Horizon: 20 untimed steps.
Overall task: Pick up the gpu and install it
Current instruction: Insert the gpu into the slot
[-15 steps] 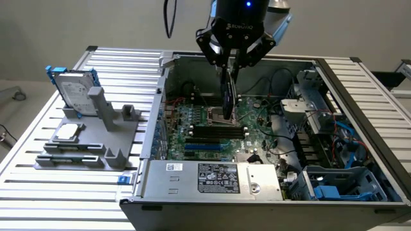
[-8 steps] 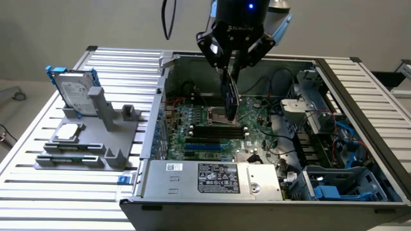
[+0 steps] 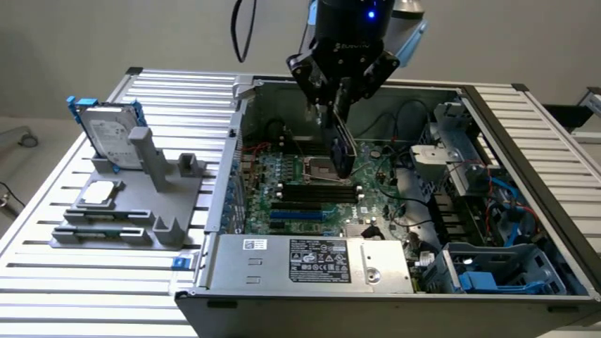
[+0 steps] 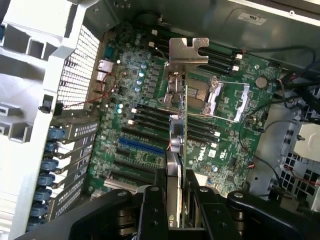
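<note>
Holding anything, that hand [image 3: 339, 105]?

Yes. Its two fingers [image 4: 150, 212] are closed part way, one on each face of the gpu [image 3: 344, 151]. They grip the card between its ends and hold it edge-on.

Where does that put the card?

Inside the open computer case [image 3: 222, 197], over the motherboard [image 3: 300, 186]. In the exterior view its near end is beside the processor socket [image 3: 324, 169], just above the row of black slots [image 3: 319, 190]. In the wrist view the silver bracket [image 4: 186, 50] is the far end, away from the hand. The thin green board runs straight back from it to the fingers.

Is it seated in a slot?

It stands apart from the blue slot [image 4: 141, 146], which lies off to one side of it. I cannot tell whether the bracket end touches the board.

And outside the case?

A grey stand [image 3: 150, 169] sits on the slatted bench [image 3: 56, 296], at the exterior view's left. It carries the hard drive [image 3: 111, 137] upright on its blue rails. A small square silver chip [image 3: 100, 193] lies flat lower down on the stand. The power supply [image 3: 310, 260] fills the near corner of the case.
</note>
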Each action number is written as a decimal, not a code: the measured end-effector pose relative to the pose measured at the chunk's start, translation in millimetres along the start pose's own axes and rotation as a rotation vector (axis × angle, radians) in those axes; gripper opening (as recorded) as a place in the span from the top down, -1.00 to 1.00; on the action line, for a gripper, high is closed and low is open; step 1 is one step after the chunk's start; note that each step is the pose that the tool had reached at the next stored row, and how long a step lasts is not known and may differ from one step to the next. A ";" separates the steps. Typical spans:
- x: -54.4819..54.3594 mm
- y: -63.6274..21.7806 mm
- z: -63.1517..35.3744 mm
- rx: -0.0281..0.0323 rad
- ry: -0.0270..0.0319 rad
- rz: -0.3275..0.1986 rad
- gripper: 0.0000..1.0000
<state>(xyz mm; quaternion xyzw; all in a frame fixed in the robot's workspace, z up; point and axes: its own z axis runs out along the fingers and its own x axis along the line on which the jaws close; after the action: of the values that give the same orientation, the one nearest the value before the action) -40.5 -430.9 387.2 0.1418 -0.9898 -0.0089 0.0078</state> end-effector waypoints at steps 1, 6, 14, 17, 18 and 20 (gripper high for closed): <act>0.0 0.0 0.9 0.0003 0.0003 -0.018 0.47; -0.1 -0.1 5.5 0.0015 0.0022 -0.110 0.47; -0.2 -0.3 12.7 0.0033 0.0051 -0.255 0.47; -0.2 -0.3 15.2 0.0040 0.0062 -0.309 0.47; -0.2 -0.3 16.1 0.0043 0.0066 -0.327 0.47; -0.3 -0.3 17.8 0.0047 0.0073 -0.363 0.47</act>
<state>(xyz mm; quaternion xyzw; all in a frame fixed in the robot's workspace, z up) -40.5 -430.8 369.5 0.3184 -0.9479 -0.0073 0.0093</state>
